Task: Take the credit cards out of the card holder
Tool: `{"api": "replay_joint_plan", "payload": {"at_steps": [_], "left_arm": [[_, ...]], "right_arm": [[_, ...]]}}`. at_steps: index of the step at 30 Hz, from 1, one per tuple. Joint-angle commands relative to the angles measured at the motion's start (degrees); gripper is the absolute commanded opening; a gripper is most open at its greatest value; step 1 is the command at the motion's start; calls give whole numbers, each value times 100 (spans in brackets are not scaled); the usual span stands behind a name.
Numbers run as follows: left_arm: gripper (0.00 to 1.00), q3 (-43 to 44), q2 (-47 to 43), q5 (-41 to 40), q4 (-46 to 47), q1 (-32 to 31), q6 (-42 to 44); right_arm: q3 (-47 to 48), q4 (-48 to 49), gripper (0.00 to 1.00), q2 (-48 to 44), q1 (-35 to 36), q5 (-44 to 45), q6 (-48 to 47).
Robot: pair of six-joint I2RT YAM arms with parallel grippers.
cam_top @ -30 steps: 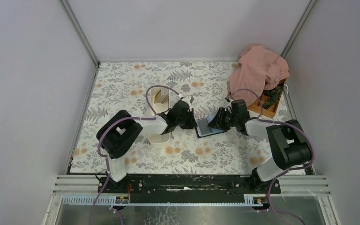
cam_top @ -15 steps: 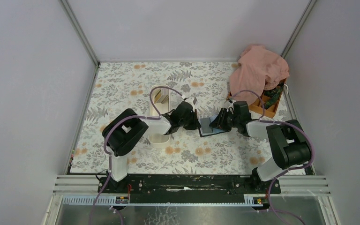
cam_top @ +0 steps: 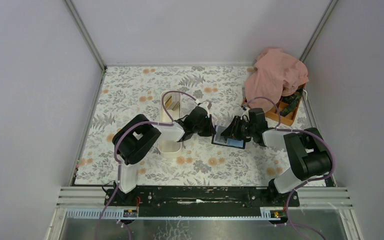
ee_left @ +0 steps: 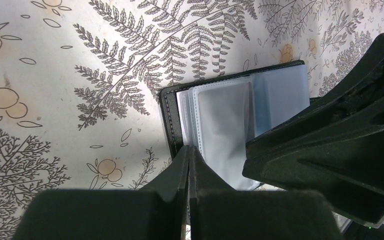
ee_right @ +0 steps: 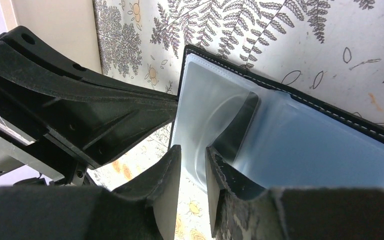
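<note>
The card holder (cam_top: 228,139) lies open on the floral table between my two grippers. It is black with clear bluish sleeves, shown in the left wrist view (ee_left: 220,115) and the right wrist view (ee_right: 305,145). My left gripper (cam_top: 211,131) is shut, its tips (ee_left: 188,150) pinching the holder's left edge where cover and sleeves meet. My right gripper (cam_top: 231,133) comes from the right. Its jaws (ee_right: 193,150) stand a narrow gap apart at a clear sleeve's edge, one finger (ee_right: 230,165) on the sleeves. I cannot make out any card in the sleeves.
A long white tray (cam_top: 170,146) stands left of the left gripper, with tan flat pieces (cam_top: 169,102) at its far end. An orange compartment box (cam_top: 285,116) under a pink cloth (cam_top: 275,75) sits at the back right. Grey walls surround the table.
My left gripper has moved right, away from the tray, to the card holder's left edge. The holder has turned and now lies flatter. The right gripper has stayed on it.
</note>
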Motion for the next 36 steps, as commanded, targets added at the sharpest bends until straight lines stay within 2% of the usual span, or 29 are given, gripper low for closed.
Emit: {"api": "replay_joint_plan", "payload": {"at_steps": [1, 12, 22, 29, 36], "left_arm": [[0, -8, 102, -18, -417, -51, 103], [0, -91, -175, -90, -506, -40, 181], [0, -139, -269, -84, -502, -44, 202], [0, -12, -292, -23, -539, -40, 217], [0, 97, -411, 70, -553, -53, 178]], "right_arm": [[38, 29, 32, -133, 60, -22, 11], [-40, -512, 32, -753, 50, 522, -128], [-176, -843, 33, -760, 13, 1086, -216], [-185, -1014, 33, -1079, 5, 1262, -298], [-293, -677, 33, -816, 3, 1012, -217]]}}
